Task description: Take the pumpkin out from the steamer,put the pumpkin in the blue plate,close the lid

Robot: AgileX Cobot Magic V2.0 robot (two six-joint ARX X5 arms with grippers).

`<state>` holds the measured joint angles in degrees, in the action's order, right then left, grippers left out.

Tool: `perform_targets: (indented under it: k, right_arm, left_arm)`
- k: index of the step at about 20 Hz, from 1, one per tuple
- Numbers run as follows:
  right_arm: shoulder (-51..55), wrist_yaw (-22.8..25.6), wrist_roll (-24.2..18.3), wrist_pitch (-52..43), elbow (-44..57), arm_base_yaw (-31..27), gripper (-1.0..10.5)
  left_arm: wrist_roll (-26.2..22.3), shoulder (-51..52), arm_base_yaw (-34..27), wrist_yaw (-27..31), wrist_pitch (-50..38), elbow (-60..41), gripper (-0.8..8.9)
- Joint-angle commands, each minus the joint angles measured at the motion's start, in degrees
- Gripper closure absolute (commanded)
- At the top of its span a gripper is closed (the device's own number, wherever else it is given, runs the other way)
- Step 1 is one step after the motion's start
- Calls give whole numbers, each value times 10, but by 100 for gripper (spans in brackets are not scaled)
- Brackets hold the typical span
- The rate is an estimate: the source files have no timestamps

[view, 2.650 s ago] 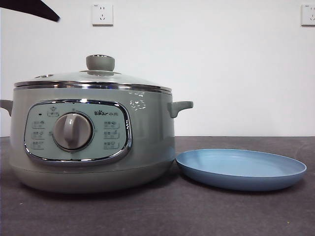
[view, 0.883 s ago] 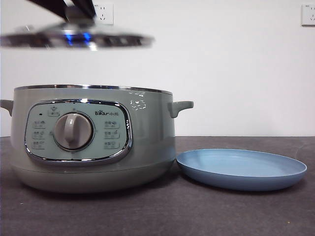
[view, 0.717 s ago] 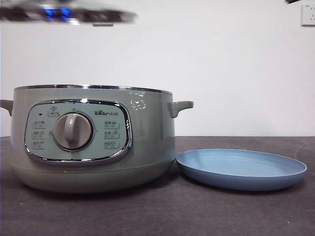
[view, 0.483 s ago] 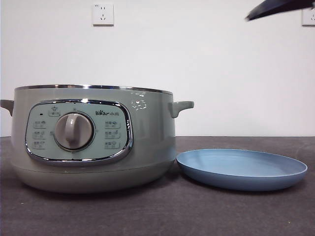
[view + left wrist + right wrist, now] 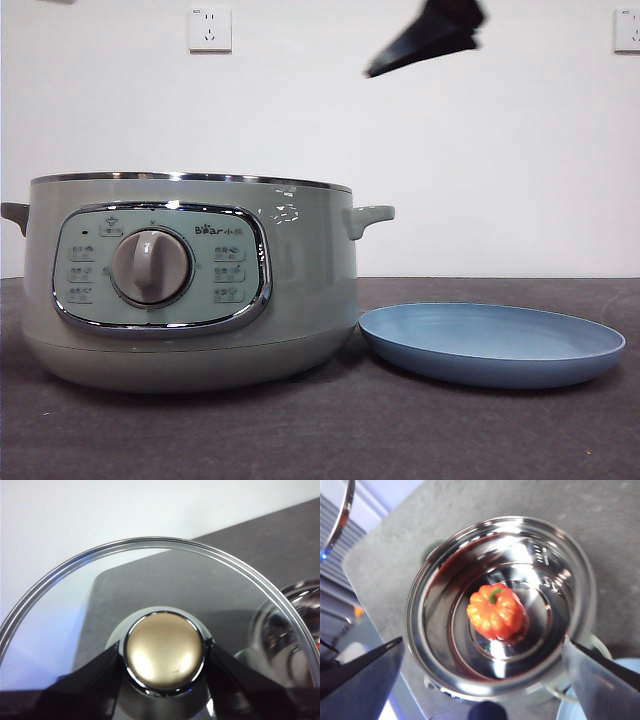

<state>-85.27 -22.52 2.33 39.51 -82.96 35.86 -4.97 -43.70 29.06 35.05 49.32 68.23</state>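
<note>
**Pot open, lid held aloft, pumpkin inside**

Nearest in the front view, the dark, faintly textured table point(image 5: 320, 430) lies bare ahead of the steamer point(image 5: 190, 285) and the blue plate point(image 5: 492, 343). The plate is a shallow matte disc just beside the steamer's base, under its right-hand handle, with open table beyond its far edge. The steamer is smooth sage green with a steel rim; its chrome-framed panel reads "Bear" beside a round dial, and the button icons are too small to read.

The rim stands uncovered. The right gripper point(image 5: 480, 680) hovers above it, jaws spread wide and holding nothing. Below it the pumpkin point(image 5: 496, 611), ribbed, orange, green-stemmed, sits at the centre of the shiny steel bowl, clear of the walls.

The left gripper point(image 5: 164, 655) has its jaws clamped on the knob of the glass lid point(image 5: 75, 610), held in the air off to the pot's side.

Behind, a plain white wall carries two sockets point(image 5: 210, 29).
</note>
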Motion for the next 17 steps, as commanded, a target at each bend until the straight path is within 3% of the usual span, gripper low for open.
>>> perform_targets:
  k: [1, 5, 9, 12, 17]
  right_arm:
    - [-63, 44, -28, 45, -75, 42, 407]
    - [-183, 117, -63, 151, -224, 95, 407]
    - [-272, 195, -88, 180, -303, 130, 406]
    - [-316, 223, -103, 176, -307, 143, 405]
    - [-386, 224, -110, 166, -307, 145, 405]
  left_arm:
    - [-14, 4, 2, 15, -6, 6, 822]
    - [-24, 4, 2, 26, 3, 6, 822]
    - [-34, 4, 2, 56, 6, 6, 822]
    - [-39, 4, 2, 55, 9, 6, 822]
    - [-39, 4, 2, 54, 9, 6, 822]
